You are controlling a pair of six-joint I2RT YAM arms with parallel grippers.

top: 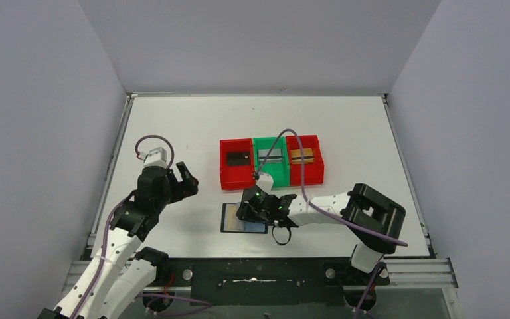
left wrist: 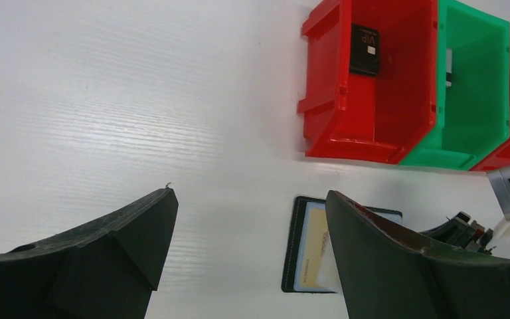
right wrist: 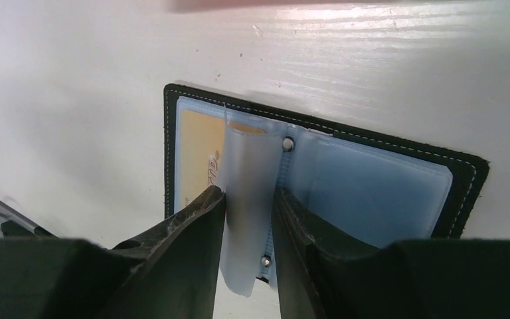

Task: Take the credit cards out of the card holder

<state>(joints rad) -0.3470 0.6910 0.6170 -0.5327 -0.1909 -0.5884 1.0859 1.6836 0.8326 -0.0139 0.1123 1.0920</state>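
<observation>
White surface from above: the open holder [top: 231, 220] lay flat, long axis left-right, directly under the right tool [top: 251, 207]. Left wrist: the left tool [left wrist: 251, 196] gaped empty, holder off to its right. Right wrist: the right tool had narrowed onto a clear sleeve [right wrist: 252, 166], with a tan card [right wrist: 196, 149] pocketed just beside.
</observation>
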